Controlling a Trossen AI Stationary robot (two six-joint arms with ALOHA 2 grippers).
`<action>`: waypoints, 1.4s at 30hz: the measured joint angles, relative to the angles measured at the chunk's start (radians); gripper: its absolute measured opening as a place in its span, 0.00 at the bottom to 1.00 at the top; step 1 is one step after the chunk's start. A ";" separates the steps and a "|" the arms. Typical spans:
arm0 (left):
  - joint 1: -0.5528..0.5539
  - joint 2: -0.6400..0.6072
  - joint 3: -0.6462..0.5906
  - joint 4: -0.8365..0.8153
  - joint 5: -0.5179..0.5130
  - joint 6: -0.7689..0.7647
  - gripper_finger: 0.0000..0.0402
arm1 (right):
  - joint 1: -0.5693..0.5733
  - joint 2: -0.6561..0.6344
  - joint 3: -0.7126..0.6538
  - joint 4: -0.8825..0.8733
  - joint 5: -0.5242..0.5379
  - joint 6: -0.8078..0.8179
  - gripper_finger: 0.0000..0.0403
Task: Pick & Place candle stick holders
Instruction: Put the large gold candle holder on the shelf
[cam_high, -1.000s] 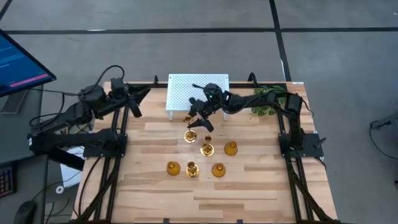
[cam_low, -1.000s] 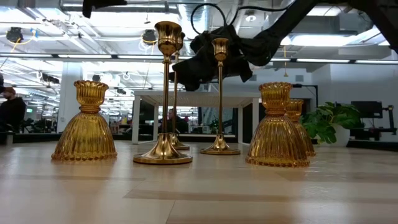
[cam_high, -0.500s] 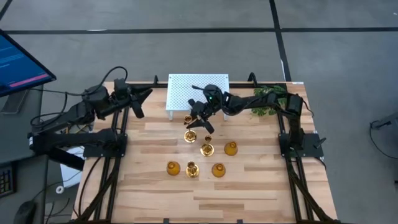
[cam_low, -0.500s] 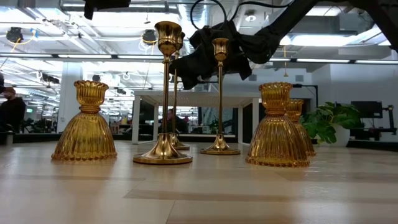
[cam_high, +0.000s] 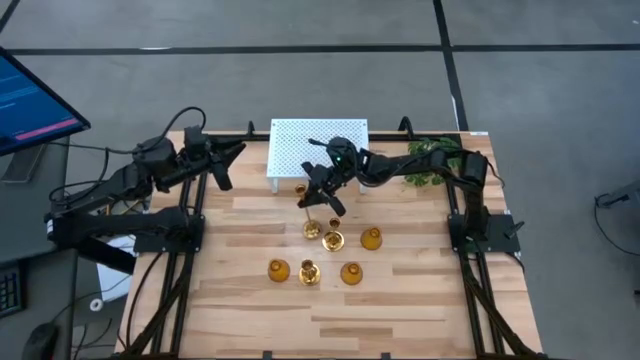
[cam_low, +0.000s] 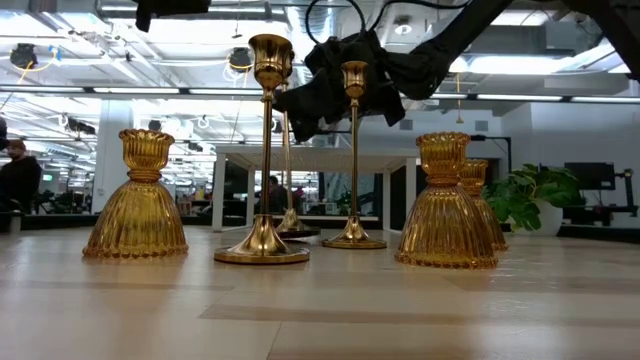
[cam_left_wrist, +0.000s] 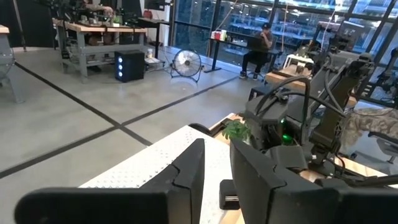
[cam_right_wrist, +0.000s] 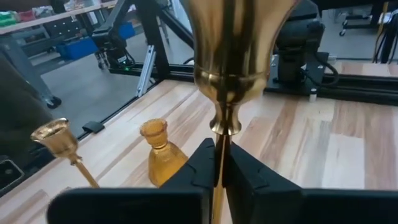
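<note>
Right hand (cam_high: 322, 193): clamped on slim candlestick (cam_right_wrist: 225, 74) stem, tilted, off desk (cam_high: 400, 310).
Left hand (cam_high: 222, 165): parked at back-left corner, narrow, empty.
Progress: other five holders unplaced.

A robotics lab or workshop is showing here: a grey concrete floor (cam_left_wrist: 56, 118), workbenches (cam_left_wrist: 93, 43), a fan (cam_left_wrist: 188, 63), a monitor (cam_high: 30, 100), and people sitting working at desks (cam_left_wrist: 258, 50).

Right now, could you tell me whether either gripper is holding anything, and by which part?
The right gripper holds a slim candle stick holder by its thin stem, just below the cup. The left gripper holds nothing.
</note>
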 joint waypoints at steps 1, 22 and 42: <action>0.000 0.000 0.000 0.000 0.000 0.000 0.19 | 0.000 -0.005 0.000 0.004 0.001 0.000 0.04; 0.000 -0.015 -0.013 -0.118 0.000 0.028 0.19 | -0.142 -0.407 0.001 -0.079 0.163 -0.065 0.03; 0.000 -0.447 -0.377 -0.098 -0.052 -0.087 0.19 | -0.500 -0.481 0.000 -0.161 0.243 -0.110 0.03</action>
